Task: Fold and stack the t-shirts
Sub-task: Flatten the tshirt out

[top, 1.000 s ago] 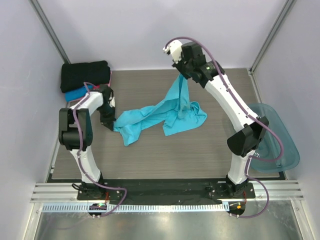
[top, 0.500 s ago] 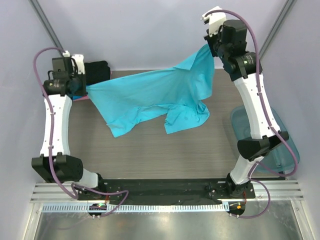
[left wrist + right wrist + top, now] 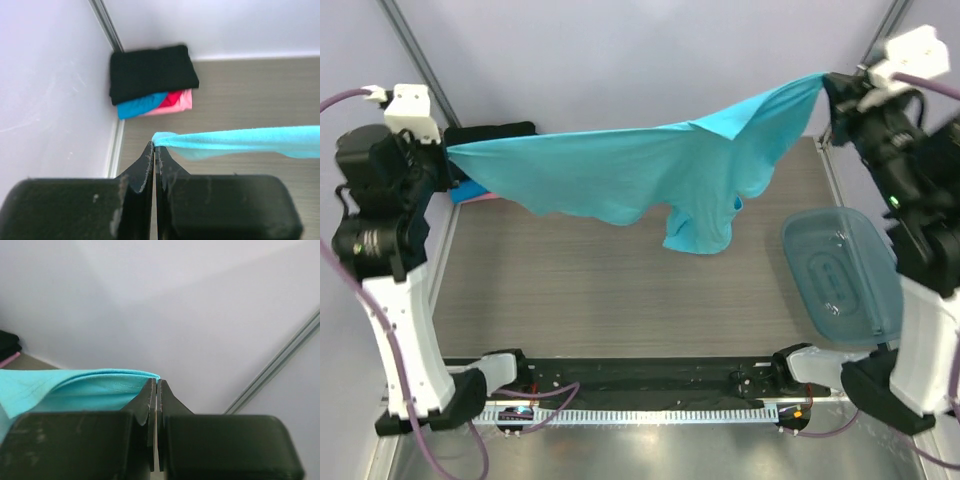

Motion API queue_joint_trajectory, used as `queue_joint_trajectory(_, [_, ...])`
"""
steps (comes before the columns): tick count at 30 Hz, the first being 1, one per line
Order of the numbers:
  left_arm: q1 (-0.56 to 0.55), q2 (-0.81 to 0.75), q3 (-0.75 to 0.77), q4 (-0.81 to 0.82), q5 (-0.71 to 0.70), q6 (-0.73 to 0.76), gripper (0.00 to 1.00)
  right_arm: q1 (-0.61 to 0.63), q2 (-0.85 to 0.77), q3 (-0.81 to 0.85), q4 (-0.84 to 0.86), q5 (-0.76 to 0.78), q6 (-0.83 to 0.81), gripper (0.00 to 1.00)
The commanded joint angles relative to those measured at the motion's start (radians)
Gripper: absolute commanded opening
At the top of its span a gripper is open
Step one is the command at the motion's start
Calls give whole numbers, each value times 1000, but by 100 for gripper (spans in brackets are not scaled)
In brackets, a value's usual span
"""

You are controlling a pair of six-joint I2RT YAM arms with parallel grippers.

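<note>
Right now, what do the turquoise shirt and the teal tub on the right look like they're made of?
Turquoise t-shirt: soft matte cloth, probably a knit; it sags and drapes in folds between its held ends. Teal tub: probably rigid plastic, translucent with a slight sheen; smooth moulded rim.

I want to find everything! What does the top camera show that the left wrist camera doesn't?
Only the top view: the plastic tub, the right gripper, and the whole turquoise shirt stretched between both arms. Only the left wrist view: the left gripper close up, shut on the shirt's corner. Both: the folded stack with the black shirt on top.
</note>
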State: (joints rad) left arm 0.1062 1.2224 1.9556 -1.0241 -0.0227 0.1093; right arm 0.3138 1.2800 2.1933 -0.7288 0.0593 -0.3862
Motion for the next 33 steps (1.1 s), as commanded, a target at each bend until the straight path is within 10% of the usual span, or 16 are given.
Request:
queue_joint_trajectory(1, [1, -96, 43, 7, 3, 27, 0, -7, -96, 25, 5, -47, -9, 1])
queue_joint_trajectory(15, [23, -199, 262, -39, 75, 79, 0, -123, -235, 232, -231, -291, -86, 1])
queue_joint_trajectory(33, [21, 31, -271, 170, 196, 131, 0, -150, -108, -550, 138, -361, -309, 1])
